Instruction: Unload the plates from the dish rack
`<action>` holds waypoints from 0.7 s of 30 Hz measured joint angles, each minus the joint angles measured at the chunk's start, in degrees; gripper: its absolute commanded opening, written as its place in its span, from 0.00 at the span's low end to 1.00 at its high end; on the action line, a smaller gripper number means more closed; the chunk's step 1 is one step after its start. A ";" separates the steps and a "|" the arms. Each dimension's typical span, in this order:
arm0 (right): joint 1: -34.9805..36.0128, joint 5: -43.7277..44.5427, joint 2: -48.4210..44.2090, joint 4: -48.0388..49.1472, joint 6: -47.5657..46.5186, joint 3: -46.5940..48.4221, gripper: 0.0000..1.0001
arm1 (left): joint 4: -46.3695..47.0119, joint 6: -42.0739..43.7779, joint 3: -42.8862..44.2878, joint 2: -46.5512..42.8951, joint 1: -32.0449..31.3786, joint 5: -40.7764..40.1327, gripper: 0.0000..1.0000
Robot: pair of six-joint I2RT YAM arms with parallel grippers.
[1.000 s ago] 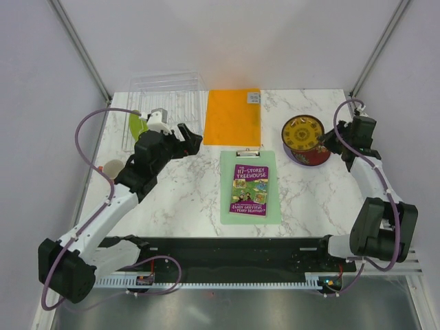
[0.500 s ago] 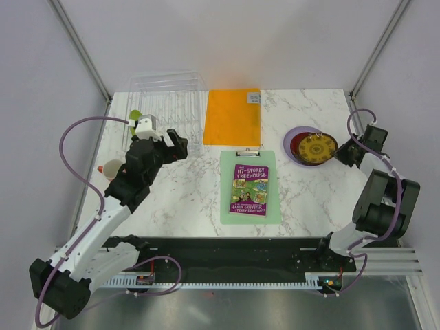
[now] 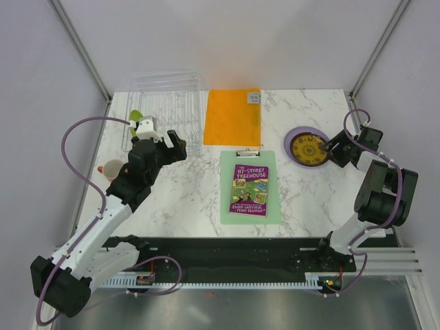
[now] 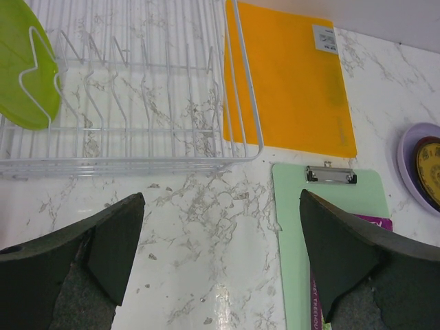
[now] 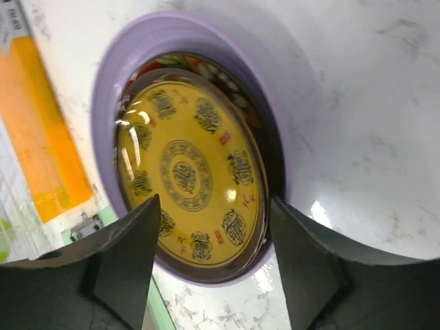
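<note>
- Leaves one plate to unload: lime green plate [image 4: 24,75], on edge among the tines at the left end of the dish rack [image 4: 137,161].
- Counts three out of the rack: yellow patterned plate [image 5: 189,172] atop dark red patterned plate [image 5: 213,72], both nested in lilac plate [image 5: 110,96], flat on the table [image 3: 185,192] at the right, well apart from the rack.
- Finds left gripper [image 4: 220,227] above bare marble just before the rack's near rim, jaws spread wide, holding nothing, green plate well off to its left.
- Calls, in judgement, for sliding left along the rim, squaring the fingers across the plate's upper edge, and pinching plastic only, not a wire.
- Recommends lifting straight up until clear of the tines before swinging away; risks snagging a tine and dragging the light rack with any sideways pull.
- Shows right gripper [image 5: 212,213] low beside the stack, jaws apart, nothing clamped; impossible to tell whether touching the plates.
- Suggests keeping that arm off the stack, or ready for a hand-over, given how far the stack lies from the left arm's side.
- Rounds out the scene: orange sheet [image 3: 234,117] just beside the rack, clipboard [image 3: 251,159] with a book [image 3: 249,189] mid-table, small cup [image 3: 110,170] near the left arm.
</note>
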 measured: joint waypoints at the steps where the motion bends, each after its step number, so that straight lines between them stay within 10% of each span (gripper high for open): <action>1: 0.07 -0.70 0.00 0.70 0.07 0.13 0.82 | -0.04 0.00 0.00 0.15 0.00 0.00 1.00; 11: 0.28 -2.10 -2.95 1.29 -1.40 0.26 0.90 | -0.85 0.83 0.87 6.23 2.49 -0.09 1.00; 21: 4.13 -1.49 -19.71 -0.46 -3.85 0.26 0.91 | 0.63 5.35 12.11 21.03 21.49 -0.04 1.00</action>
